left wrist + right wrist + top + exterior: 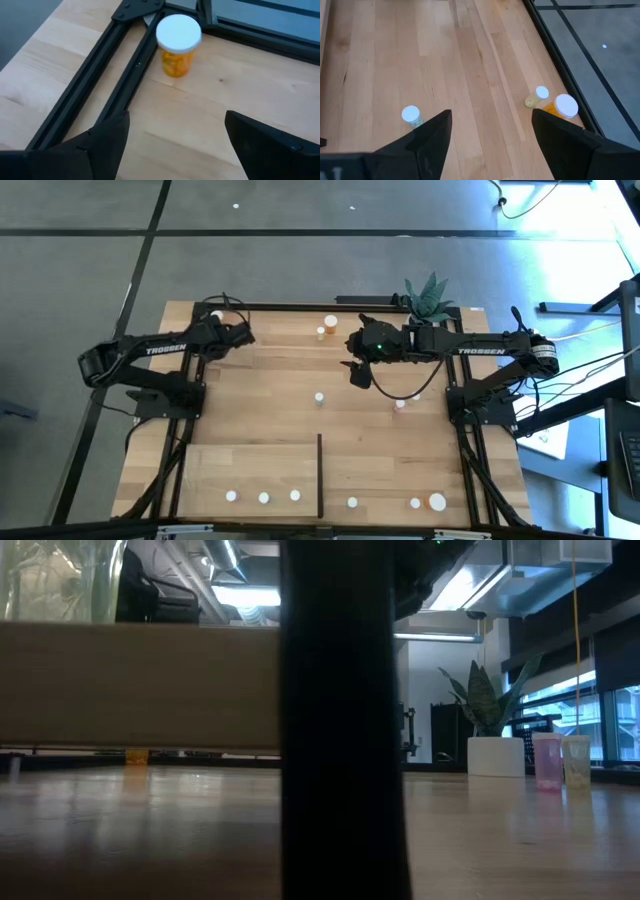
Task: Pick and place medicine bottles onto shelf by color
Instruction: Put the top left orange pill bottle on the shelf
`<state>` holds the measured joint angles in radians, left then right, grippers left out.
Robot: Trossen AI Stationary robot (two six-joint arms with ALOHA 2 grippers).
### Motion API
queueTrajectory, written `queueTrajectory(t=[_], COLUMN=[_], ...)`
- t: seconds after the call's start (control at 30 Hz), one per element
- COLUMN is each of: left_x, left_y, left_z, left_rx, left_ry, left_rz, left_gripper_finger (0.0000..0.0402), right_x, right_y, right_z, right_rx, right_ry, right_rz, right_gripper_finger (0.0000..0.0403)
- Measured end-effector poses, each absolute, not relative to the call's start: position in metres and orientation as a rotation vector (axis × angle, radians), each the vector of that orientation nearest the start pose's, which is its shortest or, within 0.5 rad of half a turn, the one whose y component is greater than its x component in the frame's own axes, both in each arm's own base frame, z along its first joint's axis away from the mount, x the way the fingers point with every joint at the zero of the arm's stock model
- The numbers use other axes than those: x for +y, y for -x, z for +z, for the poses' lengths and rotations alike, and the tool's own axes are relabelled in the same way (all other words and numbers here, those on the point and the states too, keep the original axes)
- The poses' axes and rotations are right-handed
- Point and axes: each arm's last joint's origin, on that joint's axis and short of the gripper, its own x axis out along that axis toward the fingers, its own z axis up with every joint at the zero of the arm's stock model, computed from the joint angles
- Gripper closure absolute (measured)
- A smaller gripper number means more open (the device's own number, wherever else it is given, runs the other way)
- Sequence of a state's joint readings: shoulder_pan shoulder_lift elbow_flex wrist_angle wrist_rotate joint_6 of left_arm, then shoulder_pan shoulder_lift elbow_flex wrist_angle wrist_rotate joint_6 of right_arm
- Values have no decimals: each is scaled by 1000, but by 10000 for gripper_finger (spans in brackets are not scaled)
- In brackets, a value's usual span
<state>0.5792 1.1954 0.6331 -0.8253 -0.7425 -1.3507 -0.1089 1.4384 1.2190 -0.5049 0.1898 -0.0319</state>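
The left gripper [243, 333] is up at the far left corner of the table [260, 395]. Its two fingers [107, 142] are spread wide and hold nothing. Just in front of it stands an orange bottle [177, 52] with a white cap, close to the black rail [107, 82] at the corner.

The right gripper [358, 370] hangs over the far middle of the table. Its fingers [427, 135] are wide apart too, and they are empty. Past it, near the far edge, a small bottle [538, 96] and a bigger orange bottle [562, 108] stand side by side. A third small bottle [411, 116] stands alone in the middle of the table.

The shelf [250, 470] lies flat at the near left. Three white-capped bottles [263, 497] sit in a row on it. Three more bottles [415, 502] stand on the table to its right. A plant [428, 298] sits at the far right corner.
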Motion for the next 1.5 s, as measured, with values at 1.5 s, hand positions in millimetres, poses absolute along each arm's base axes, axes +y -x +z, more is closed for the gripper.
queueTrajectory(t=[1.5], left_x=[163], left_y=[-114], left_z=[184], left_rx=[527], left_ry=[853], left_rz=[1823], left_gripper_finger=[80], right_x=[-39], right_y=[-307], right_z=[307], right_rx=[731], right_ry=[60], right_rz=[-274], right_gripper_finger=[125])
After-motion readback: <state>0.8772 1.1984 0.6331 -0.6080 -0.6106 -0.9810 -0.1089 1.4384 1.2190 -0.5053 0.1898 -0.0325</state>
